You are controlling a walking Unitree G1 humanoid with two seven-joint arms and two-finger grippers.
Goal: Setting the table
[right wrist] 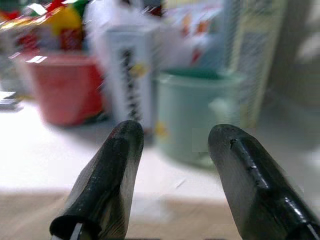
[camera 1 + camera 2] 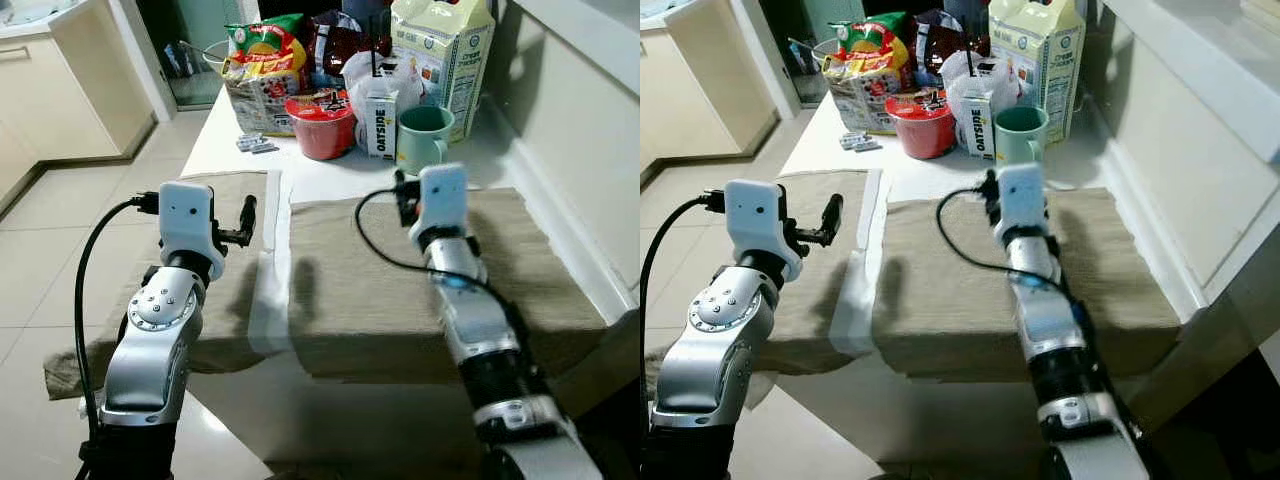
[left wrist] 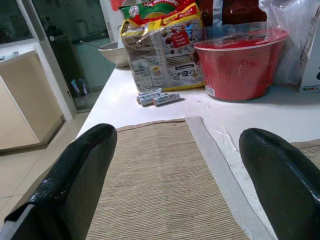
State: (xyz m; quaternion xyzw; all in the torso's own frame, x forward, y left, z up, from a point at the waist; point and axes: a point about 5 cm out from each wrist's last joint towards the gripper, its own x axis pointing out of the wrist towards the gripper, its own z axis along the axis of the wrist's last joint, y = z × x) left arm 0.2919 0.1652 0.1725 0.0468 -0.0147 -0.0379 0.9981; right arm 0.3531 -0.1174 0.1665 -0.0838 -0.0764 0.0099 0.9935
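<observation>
- Two woven tan placemats on white table, side by side near the front edge: left placemat hangs partly off the table's left side, right placemat hangs partly over the front edge. Narrow strip of bare table between them.
- Left gripper held over left placemat, fingers spread wide, grasping nothing.
- Right gripper over far edge of right placemat, aimed at mug; fingers apart, nothing between them. Wrist view blurred.
- Green mug just past right placemat, upright, handle toward the near right.
- Small OATSIDE carton just beside mug on its left, upright, straw sticking up.
- Red instant noodle bowl left of carton, lid on.
- AA batteries in a small cluster on the table, left of bowl, near the snack bag.
- Snack bag behind the batteries, upright.
- Large milk carton at the far right by the wall, behind mug.
- White plastic bag between bowl and milk carton, behind small carton.
- Metal bowl at far table edge, behind snack bag.
</observation>
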